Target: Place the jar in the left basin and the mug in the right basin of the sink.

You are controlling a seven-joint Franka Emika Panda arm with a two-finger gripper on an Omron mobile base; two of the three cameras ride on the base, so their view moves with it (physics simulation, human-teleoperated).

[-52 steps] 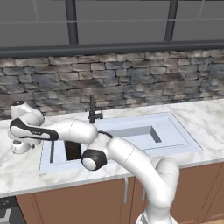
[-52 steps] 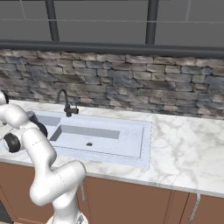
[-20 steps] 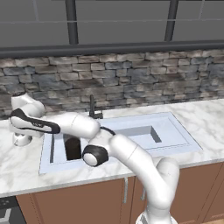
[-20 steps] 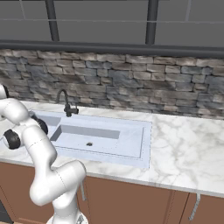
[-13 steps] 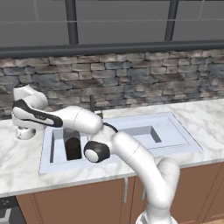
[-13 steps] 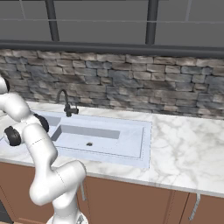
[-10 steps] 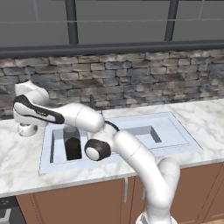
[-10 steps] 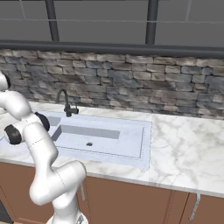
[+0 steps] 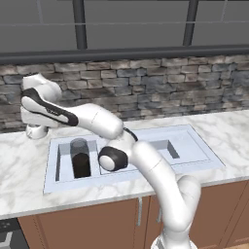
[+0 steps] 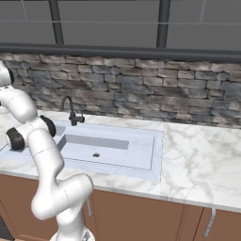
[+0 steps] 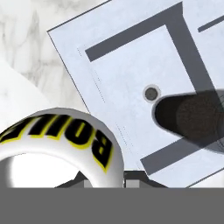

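Note:
The small white mug (image 9: pixel 37 132) hangs under my gripper (image 9: pixel 35 124) over the marble counter, just left of the sink (image 9: pixel 209 163). In the hand view its rim with yellow-edged black lettering (image 11: pixel 65 135) sits right against the camera, and my gripper (image 11: pixel 104 180) is shut on it. The tall dark jar (image 9: pixel 80 158) stands upright in the narrow left basin (image 9: pixel 63 165); from above, the jar (image 11: pixel 192 118) is beside the drain hole (image 11: pixel 151 92). The wider right basin (image 10: pixel 117 150) holds nothing; my arm partly covers the right basin (image 9: pixel 182 151).
A thin dark faucet (image 10: pixel 70 112) stands at the sink's rear edge. A stone backsplash (image 9: pixel 160 92) runs behind the marble counter (image 10: pixel 202 150), which stretches to the sink's right. My arm's links cross over the middle of the sink.
My hand has lifted and swung right toward the sink with the mug in it. The jar in the left basin, earlier half hidden by the arm, now shows fully.

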